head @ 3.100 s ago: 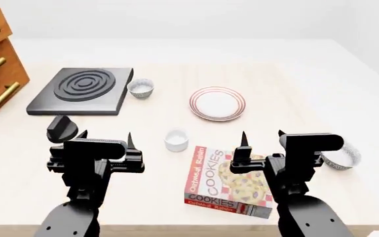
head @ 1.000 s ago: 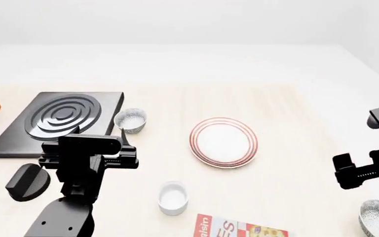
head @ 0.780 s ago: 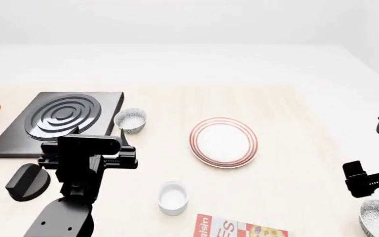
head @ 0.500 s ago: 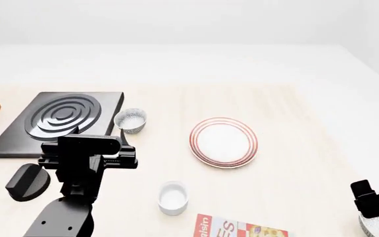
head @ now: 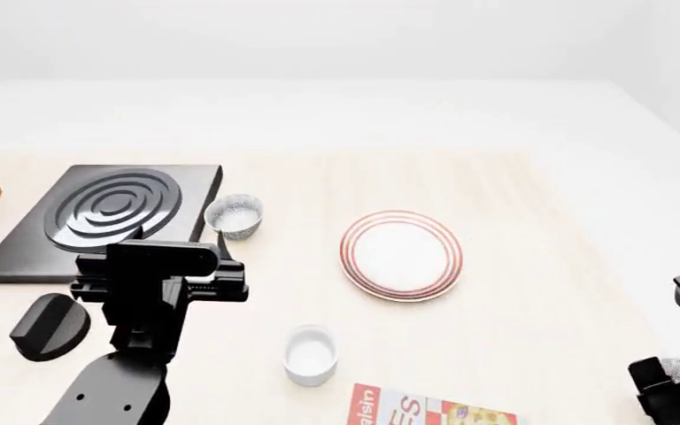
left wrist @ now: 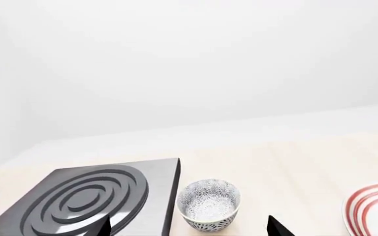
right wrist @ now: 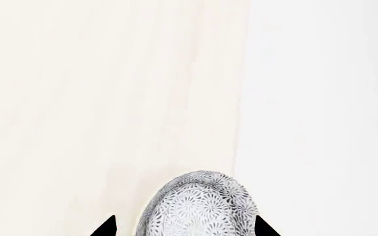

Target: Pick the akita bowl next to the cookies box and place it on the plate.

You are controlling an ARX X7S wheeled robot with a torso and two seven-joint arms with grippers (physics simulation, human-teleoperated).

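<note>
The left gripper [left wrist: 185, 231] hangs spread wide before the second bowl [head: 234, 215] by the burner block [head: 104, 217]. The plate [head: 402, 255] lies mid-table, the cookies box [head: 432, 412] nearer. Far right, the right gripper [right wrist: 182, 227] straddles the akita bowl [right wrist: 199, 206] (fingertips apart).

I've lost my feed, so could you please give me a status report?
Right tool open, straddling akita bowl, not gripping. Left tool open, idle. Plate bare. Path looks clear.

head high, wrists low, plate [head: 400, 255] shared
</note>
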